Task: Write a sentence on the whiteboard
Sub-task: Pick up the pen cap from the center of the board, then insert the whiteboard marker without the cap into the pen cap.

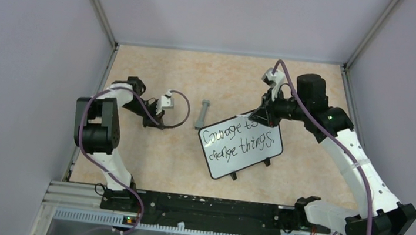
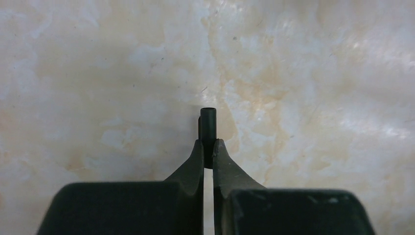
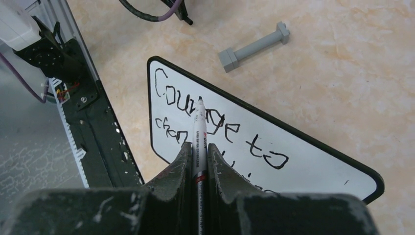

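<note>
The whiteboard (image 1: 250,159) lies tilted on the table right of centre and also shows in the right wrist view (image 3: 313,159). The sentence (image 1: 240,139) reads "Courage to change things" in two black lines, and its first line shows in the right wrist view (image 3: 254,142). My right gripper (image 1: 260,119) (image 3: 198,149) is shut on a white marker (image 3: 199,125) at the board's far edge. The marker's black tip points at the word "Courage". I cannot tell if the tip touches. My left gripper (image 1: 148,119) (image 2: 208,147) is shut on a small black cap (image 2: 208,125) over bare table, left of the board.
A grey bolt-shaped piece (image 1: 202,114) (image 3: 254,46) lies on the table between the two grippers, just beyond the board's far left corner. Grey walls close in the left, right and back. The black base rail (image 1: 207,207) runs along the near edge.
</note>
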Controlling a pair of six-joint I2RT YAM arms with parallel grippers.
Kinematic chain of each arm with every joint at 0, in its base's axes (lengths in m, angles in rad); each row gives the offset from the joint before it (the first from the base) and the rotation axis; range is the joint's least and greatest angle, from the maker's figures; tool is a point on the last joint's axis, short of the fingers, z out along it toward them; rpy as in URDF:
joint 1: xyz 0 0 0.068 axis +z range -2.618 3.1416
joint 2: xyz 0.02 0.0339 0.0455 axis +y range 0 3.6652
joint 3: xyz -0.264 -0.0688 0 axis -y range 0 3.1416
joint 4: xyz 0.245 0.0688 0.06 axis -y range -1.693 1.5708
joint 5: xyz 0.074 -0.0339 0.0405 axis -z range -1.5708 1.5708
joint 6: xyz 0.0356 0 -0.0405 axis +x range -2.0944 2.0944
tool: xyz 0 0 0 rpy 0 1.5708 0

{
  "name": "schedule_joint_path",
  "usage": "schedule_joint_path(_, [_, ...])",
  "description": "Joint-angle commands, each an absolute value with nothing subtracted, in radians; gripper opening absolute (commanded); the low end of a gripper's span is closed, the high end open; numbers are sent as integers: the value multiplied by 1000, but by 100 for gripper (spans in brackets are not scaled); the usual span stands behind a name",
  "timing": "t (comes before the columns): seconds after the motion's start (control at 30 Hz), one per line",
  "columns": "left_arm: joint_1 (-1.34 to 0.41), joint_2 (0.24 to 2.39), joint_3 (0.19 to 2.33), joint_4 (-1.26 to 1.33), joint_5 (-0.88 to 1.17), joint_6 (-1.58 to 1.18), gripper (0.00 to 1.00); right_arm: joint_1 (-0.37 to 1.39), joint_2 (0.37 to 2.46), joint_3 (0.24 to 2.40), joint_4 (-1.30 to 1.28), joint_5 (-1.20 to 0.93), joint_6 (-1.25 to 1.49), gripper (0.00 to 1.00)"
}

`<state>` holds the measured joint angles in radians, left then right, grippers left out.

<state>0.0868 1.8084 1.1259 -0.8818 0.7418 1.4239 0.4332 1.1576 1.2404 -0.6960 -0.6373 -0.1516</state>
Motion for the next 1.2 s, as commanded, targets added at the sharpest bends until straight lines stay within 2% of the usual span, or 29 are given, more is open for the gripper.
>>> schedule_joint_path(0.0, [83, 1683, 1183, -966, 900, 1240, 0, 419, 1177, 1330, -626, -638, -119, 0])
schedule_joint_path(0.27, [81, 1524, 1418, -991, 1014, 816, 0, 419, 1184, 1380, -527, -704, 16, 0])
schedule_joint_path(0.43, [9, 1358, 1422, -894, 1098, 658, 0, 416, 1197, 1395, -478, -783, 91, 0])
schedule_joint_path(0.63, [-233, 1196, 1374, -846, 1066, 685, 0, 416, 1186, 1332, -409, -937, 178, 0])
schedule_joint_path(0.77, [-306, 1204, 1383, -852, 1061, 705, 0, 417, 1175, 1271, -351, -1045, 233, 0])
schedule_joint_path(1.17, [-438, 1221, 1385, -826, 932, 646, 0, 417, 1184, 1235, -330, -1069, 274, 0])
